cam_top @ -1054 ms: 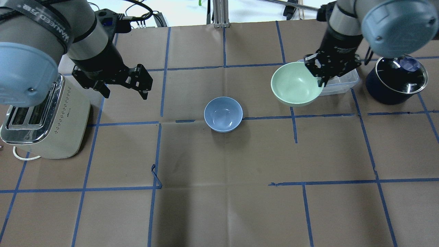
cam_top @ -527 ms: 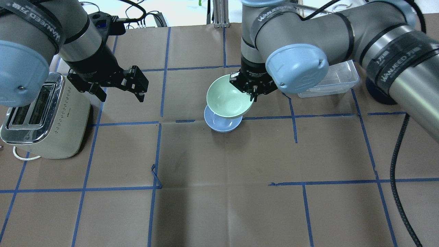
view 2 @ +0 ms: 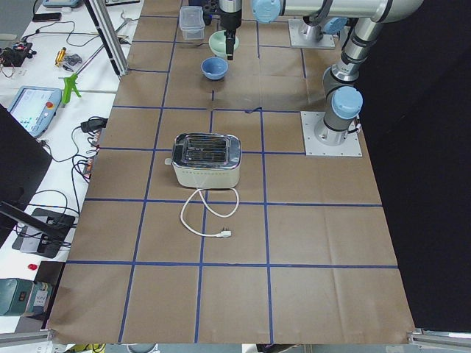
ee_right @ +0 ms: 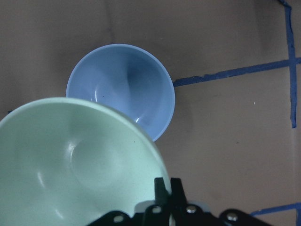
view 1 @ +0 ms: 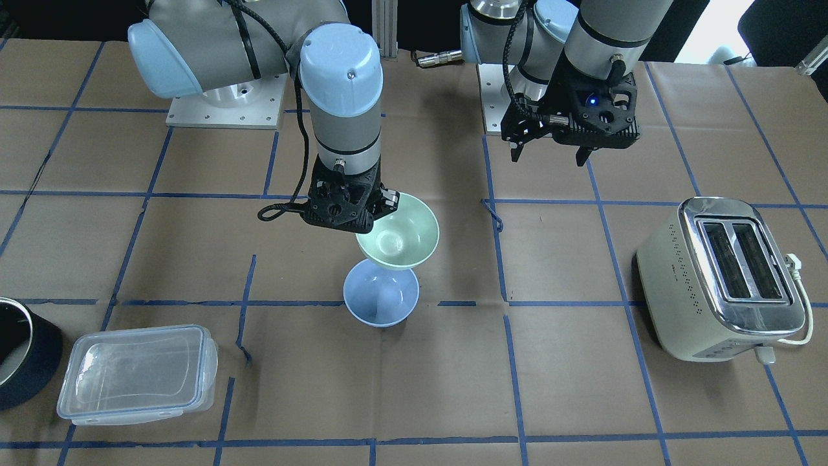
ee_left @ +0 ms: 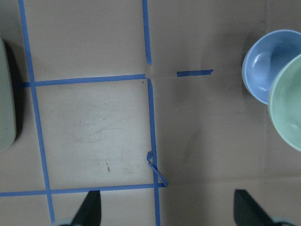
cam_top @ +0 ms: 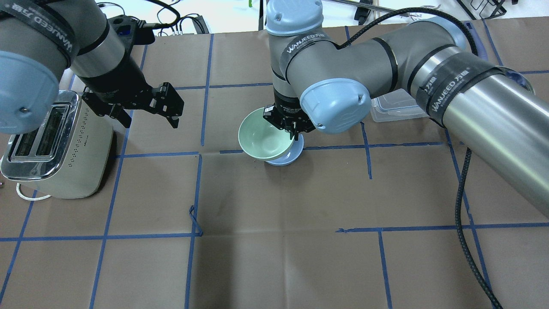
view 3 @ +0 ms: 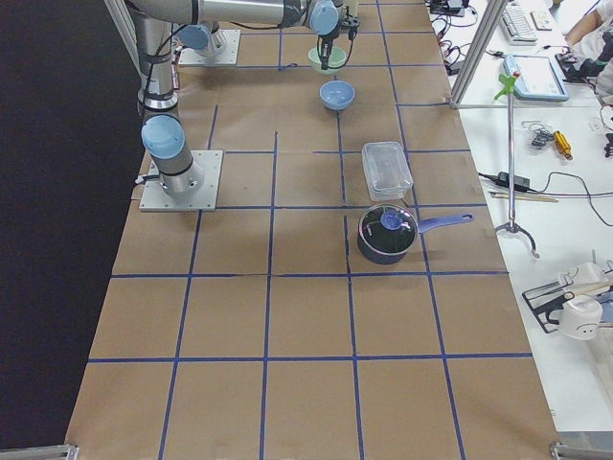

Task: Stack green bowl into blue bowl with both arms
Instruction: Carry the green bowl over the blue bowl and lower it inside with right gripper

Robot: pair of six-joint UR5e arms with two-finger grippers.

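Note:
My right gripper (cam_top: 294, 128) is shut on the rim of the pale green bowl (cam_top: 261, 138) and holds it in the air, tilted. It hangs just above the blue bowl (cam_top: 286, 159) and overlaps it off-centre. The blue bowl (view 1: 380, 298) stands upright and empty on the table. In the right wrist view the fingers (ee_right: 167, 186) pinch the green bowl's (ee_right: 70, 160) rim, with the blue bowl (ee_right: 122, 84) below and beyond. My left gripper (cam_top: 150, 118) is open and empty, hovering left of the bowls beside the toaster. Both bowls show at its wrist view's right edge.
A cream toaster (cam_top: 51, 141) stands at the left edge. A clear lidded container (view 1: 136, 372) and a dark pot (view 1: 13, 356) stand on the robot's right side. My right arm (cam_top: 407, 77) stretches across the table's right half. Brown paper with blue tape lines covers the table.
My right arm has carried the green bowl leftwards from over the clear container to above the blue bowl, and a little lower. The left gripper has hardly moved.

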